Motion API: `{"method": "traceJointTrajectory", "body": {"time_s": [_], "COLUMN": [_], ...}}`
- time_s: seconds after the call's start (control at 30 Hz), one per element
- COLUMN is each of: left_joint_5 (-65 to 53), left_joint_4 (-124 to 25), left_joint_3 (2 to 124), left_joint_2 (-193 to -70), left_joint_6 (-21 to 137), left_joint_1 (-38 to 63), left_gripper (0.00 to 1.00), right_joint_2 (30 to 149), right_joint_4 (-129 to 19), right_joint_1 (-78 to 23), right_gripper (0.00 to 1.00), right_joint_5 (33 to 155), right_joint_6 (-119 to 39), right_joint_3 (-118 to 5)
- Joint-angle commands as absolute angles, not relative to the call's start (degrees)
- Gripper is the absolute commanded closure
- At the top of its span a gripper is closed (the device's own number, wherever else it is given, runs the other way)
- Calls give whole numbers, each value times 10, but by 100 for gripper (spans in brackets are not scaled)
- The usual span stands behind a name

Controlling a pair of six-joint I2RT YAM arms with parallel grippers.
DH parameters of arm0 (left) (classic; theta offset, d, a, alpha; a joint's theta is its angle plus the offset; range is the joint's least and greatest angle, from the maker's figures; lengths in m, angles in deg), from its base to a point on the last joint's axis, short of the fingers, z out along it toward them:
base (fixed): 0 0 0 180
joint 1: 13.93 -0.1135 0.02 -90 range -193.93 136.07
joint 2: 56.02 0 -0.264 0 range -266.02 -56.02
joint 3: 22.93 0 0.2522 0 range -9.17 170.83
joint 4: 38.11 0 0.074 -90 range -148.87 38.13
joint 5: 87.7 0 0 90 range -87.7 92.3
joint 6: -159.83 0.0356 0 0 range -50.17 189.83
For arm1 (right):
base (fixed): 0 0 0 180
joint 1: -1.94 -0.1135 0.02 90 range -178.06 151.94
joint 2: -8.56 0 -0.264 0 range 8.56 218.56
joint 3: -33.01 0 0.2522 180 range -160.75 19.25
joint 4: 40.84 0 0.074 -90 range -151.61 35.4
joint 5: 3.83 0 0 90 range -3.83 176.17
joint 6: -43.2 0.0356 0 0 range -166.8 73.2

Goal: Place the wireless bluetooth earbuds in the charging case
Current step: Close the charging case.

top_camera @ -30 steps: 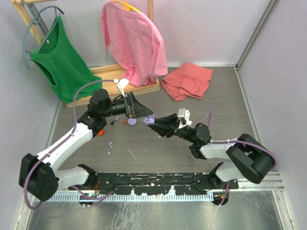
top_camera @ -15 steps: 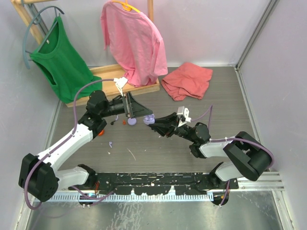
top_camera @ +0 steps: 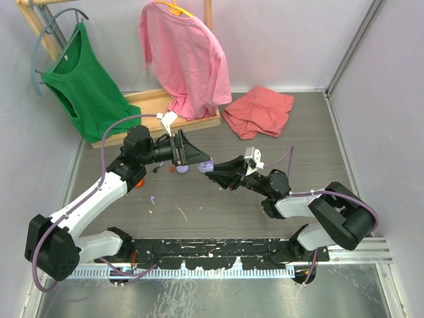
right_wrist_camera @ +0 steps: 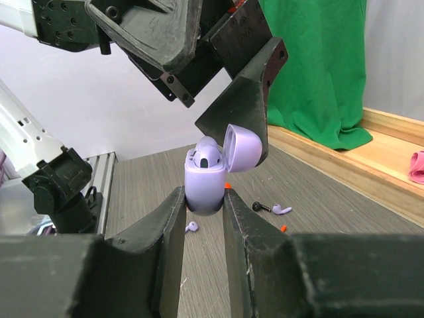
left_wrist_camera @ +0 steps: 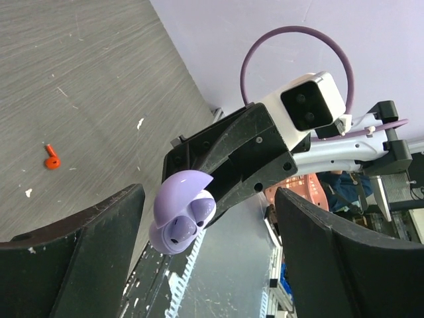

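- Lavender earbud and black earbud lay loose, just beside each other on the counter. A red-orange earbud lay close by them.
- The lavender charging case was held up off the counter with its lid hinged open. The right hand was closed tight on its lower half.
- Two seated earbuds showed inside.
- The left hand was spread wide and empty, with a finger on either side of the case and touching nothing.
- The step probably called for pushing the case's lid shut.
- The right hand had to keep the case upright and steady with the lid clear to close.
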State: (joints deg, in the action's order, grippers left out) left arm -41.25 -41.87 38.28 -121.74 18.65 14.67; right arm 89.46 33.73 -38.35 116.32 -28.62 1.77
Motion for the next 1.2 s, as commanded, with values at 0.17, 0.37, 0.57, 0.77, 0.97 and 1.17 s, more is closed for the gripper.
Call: {"method": "traceJointTrajectory", "body": {"time_s": [0.17, 0.37, 0.57, 0.77, 0.97, 1.17], "left_joint_5": [-458, -461, -453, -442, -300, -95], "left_joint_4": [-329, -292, -280, -311, -581, -777], "left_joint_3": [391, 390, 385, 388, 433, 473], "left_joint_2": [-1226, -1224, -1218, -1209, -1153, -1113], "left_joint_6": [146, 130, 134, 158, 318, 416], "left_joint_1": [159, 159, 159, 158, 153, 154], "left_gripper": [22, 25, 26, 26, 16, 3], "right_joint_2": [885, 884, 885, 883, 871, 835], "right_joint_4": [423, 424, 424, 423, 369, 237], "right_joint_1": [-381, -381, -381, -380, -351, -329], "right_gripper": [99, 99, 99, 99, 99, 99], "right_joint_5": [1164, 1167, 1170, 1163, 1127, 1073], "right_joint_6": [-286, -278, -269, -257, -219, -214], "right_joint_3": [0, 5, 12, 19, 35, 49]}}
